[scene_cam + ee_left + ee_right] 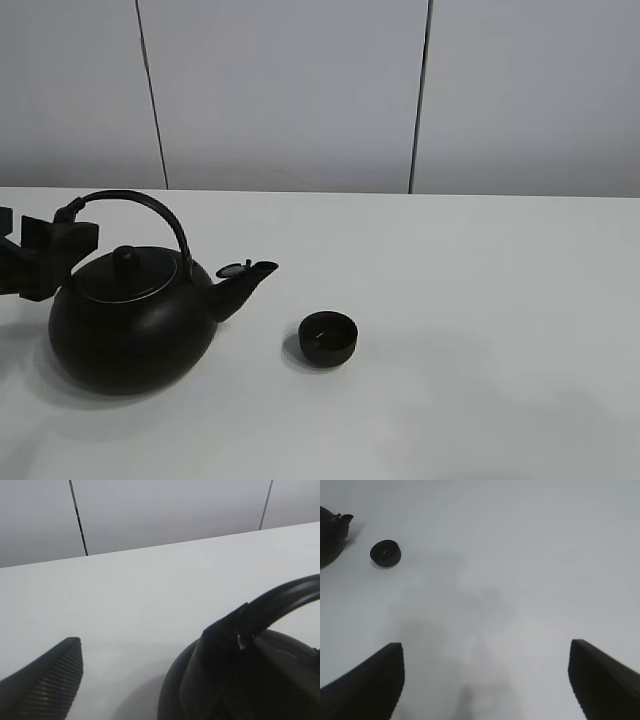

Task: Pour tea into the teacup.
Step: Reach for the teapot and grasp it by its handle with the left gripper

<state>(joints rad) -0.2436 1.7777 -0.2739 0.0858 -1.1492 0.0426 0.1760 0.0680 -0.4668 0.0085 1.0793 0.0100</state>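
The big black kettle [130, 325] with an arched handle [150, 205] stands on the white table [480, 300] at the left, its spout pointing right. The small black teacup [328, 338] stands just right of the spout, apart from it. My left gripper [50, 252] is open at the left end of the handle. In the left wrist view [140, 647] the handle [280, 597] and kettle body [280, 680] lie against one finger, and the other finger [50, 680] stands well away. My right gripper [485, 652] is open and empty above bare table, far from the teacup [385, 553] and kettle [329, 535].
A grey panelled wall [300, 90] rises behind the table's far edge. The right arm is outside the exterior high view.
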